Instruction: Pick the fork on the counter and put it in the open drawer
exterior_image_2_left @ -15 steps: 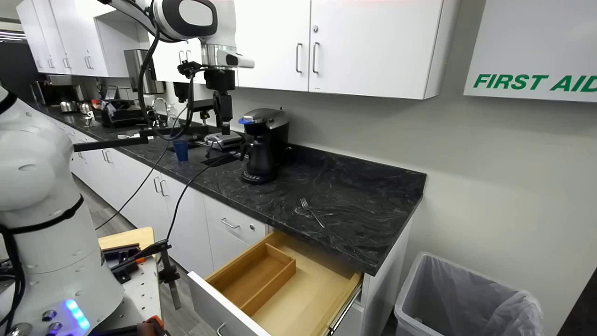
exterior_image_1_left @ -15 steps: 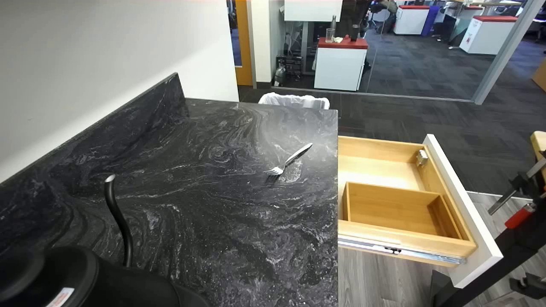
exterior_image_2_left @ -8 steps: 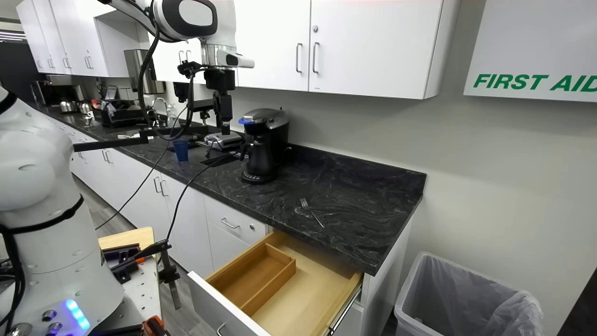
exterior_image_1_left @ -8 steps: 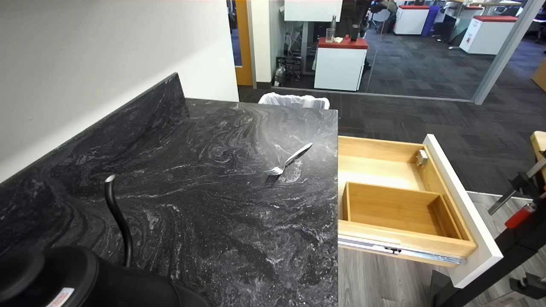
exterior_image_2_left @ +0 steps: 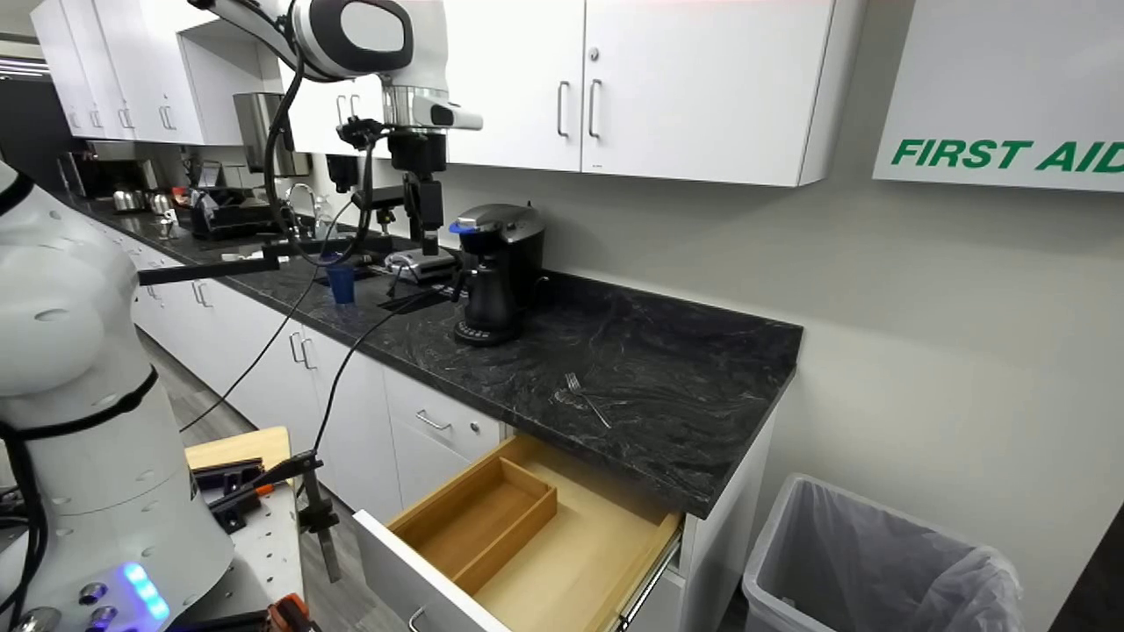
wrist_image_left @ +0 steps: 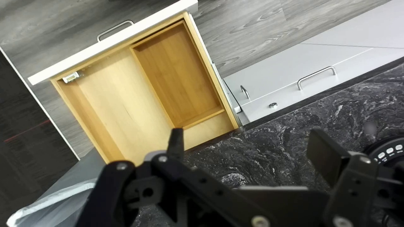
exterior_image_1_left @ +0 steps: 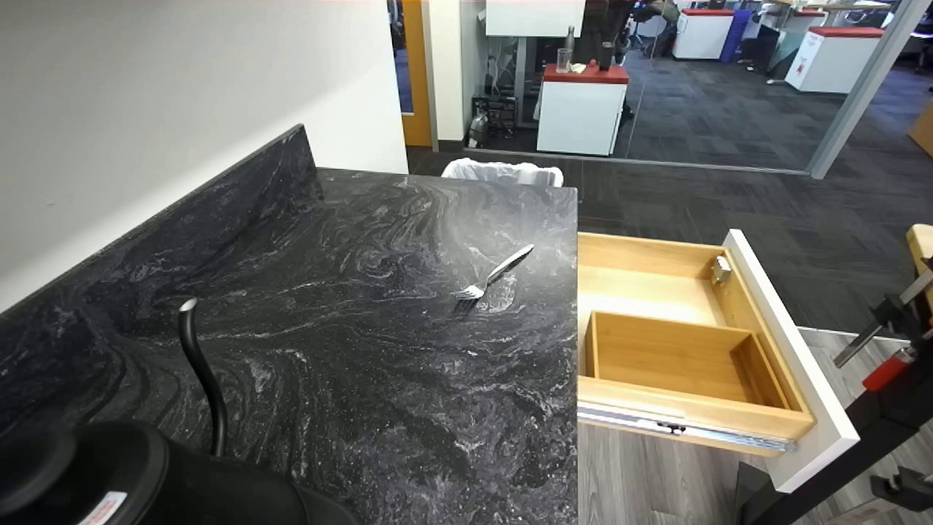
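1 ea. fork (exterior_image_1_left: 501,269), counter (exterior_image_1_left: 364,328), pulled-out drawer (exterior_image_1_left: 649,295), lined bin (exterior_image_2_left: 808,553), coffee mkr (exterior_image_2_left: 520,263), blue cup (exterior_image_2_left: 341,285); 1 gripper (wrist_image_left: 249,146) w/ 2 fingers (wrist_image_left: 326,154).

White robot arm (exterior_image_2_left: 428,48) raised and bent, claw (wrist_image_left: 250,150) pointing down, fingers (wrist_image_left: 325,157) spread wide

In an exterior view, the fork (exterior_image_1_left: 510,263) at mid-frame is smooth, shiny metal, the table (exterior_image_1_left: 379,379) polished-looking stone; the drawer (exterior_image_1_left: 652,292) at right is smooth wood inside, its runner (exterior_image_1_left: 736,437) bright metal. At lower right in an exterior view, the bin liner (exterior_image_2_left: 887,562) is thin, crinkled plastic. In the wrist view, the claw (wrist_image_left: 249,146) at bottom looks mostly matt; 3 handles (wrist_image_left: 315,74) above it are smooth metal.
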